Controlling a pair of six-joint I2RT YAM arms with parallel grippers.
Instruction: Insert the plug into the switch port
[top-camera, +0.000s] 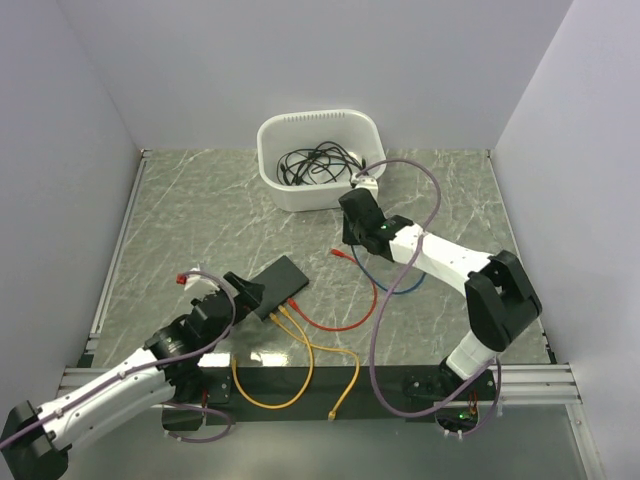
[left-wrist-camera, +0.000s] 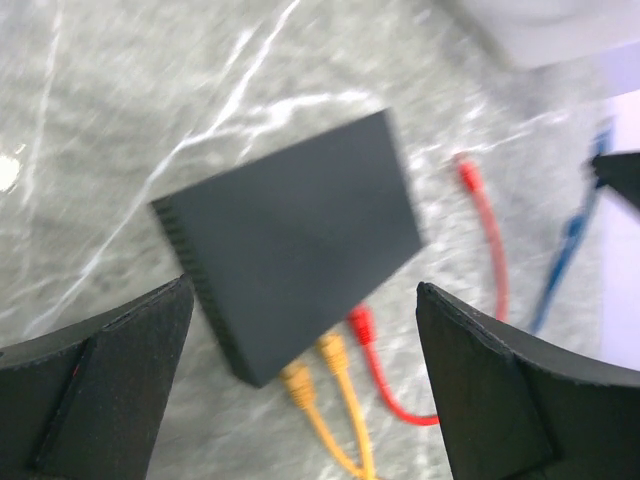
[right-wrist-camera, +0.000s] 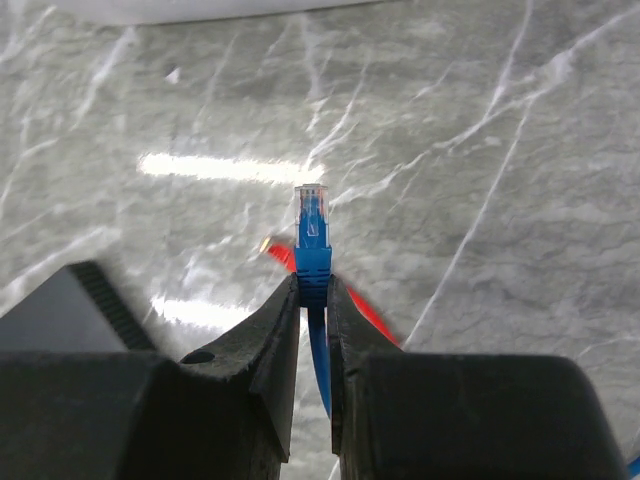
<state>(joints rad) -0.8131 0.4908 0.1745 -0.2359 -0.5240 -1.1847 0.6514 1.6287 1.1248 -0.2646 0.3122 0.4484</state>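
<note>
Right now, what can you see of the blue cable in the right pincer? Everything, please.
The blue network cable with a clear plastic plug is clamped by its blue moulded boot in the shut right pincer. The plug tip points forward past the fingertips, over the grey marbled table, and sits in no socket. Its thin cord runs back between the fingers. In the top view it curves loosely across the table near a red cable. I cannot trace its far end.
</note>
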